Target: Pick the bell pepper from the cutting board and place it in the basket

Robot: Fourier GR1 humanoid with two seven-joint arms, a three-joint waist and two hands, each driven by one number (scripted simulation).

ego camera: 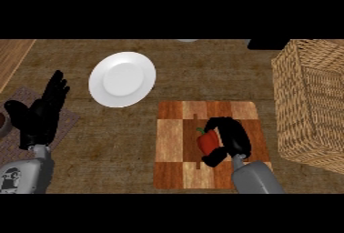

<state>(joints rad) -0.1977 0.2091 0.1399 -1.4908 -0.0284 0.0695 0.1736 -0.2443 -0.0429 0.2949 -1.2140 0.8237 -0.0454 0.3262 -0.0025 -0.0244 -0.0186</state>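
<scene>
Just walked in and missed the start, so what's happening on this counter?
The robot's right hand is curled round a red bell pepper over the checkered wooden cutting board. The pepper is not yet in the wicker basket at the right. The left hand rests open at the left, near a white plate.

One of each thing, plus my two hands.
I count one plate (122, 79) at eleven o'clock, one board (176, 136) near centre, one pepper (207, 142) on it, one basket (312, 100) at three o'clock, one mat (66, 122) at nine, and two hands: my left hand (37, 116) at nine, my right hand (232, 136) at five.
</scene>
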